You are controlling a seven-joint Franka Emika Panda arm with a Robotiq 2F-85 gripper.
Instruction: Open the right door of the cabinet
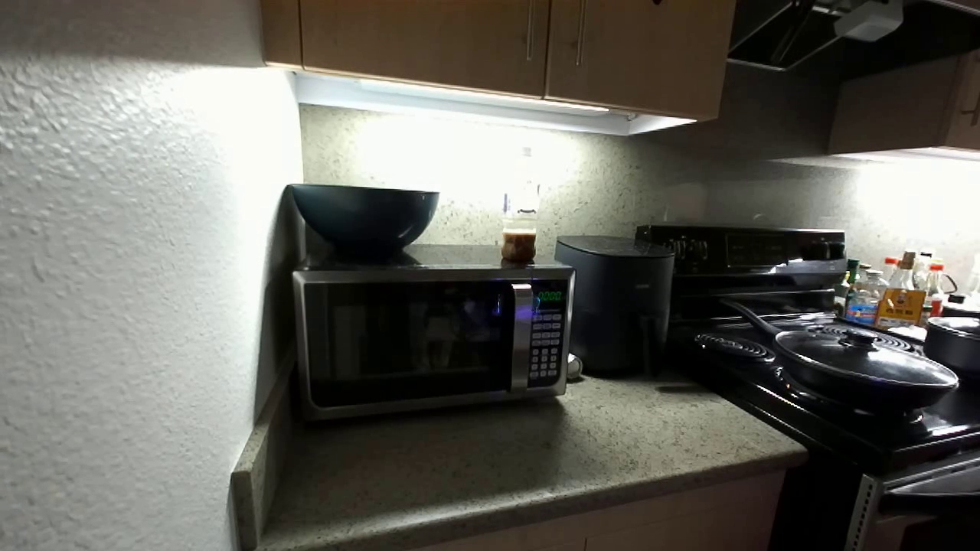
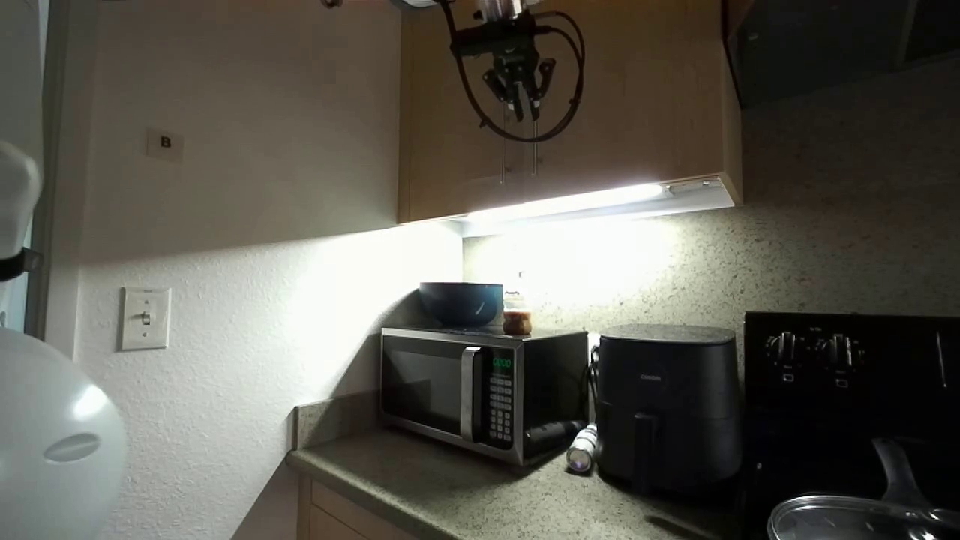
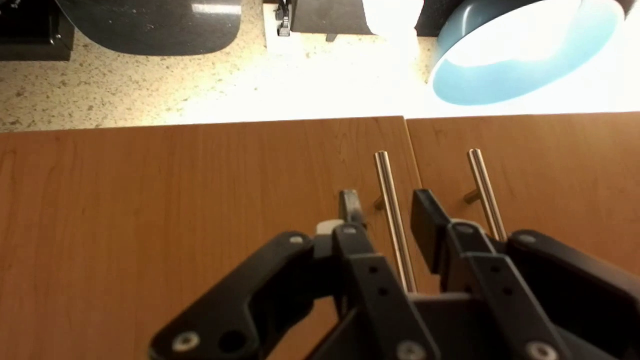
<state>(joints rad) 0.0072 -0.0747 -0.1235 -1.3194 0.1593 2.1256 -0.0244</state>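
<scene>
The cabinet (image 1: 282, 34) is brown wood and hangs on the wall in both exterior views. Its right door (image 1: 643, 61) is shut, flush with its twin. The wrist view stands upside down, so the right door (image 3: 200, 210) lies on its left side. The door's long steel bar handle (image 3: 392, 210) runs beside the seam. My gripper (image 3: 382, 200) is open, and this handle shows between its two fingers, apart from both. How deep the fingers reach is unclear. In an exterior view the gripper (image 2: 526, 116) hangs point-down in front of the handles, partly hiding them.
The left door's handle (image 3: 485, 192) runs close beside my gripper's finger. A black cable (image 2: 574, 97) loops around the gripper. Below the cabinet stand a microwave (image 1: 413, 337), a dark bowl (image 1: 364, 214), a bottle (image 1: 519, 245) and an air fryer (image 1: 612, 306). A range hood (image 1: 811, 46) adjoins at right.
</scene>
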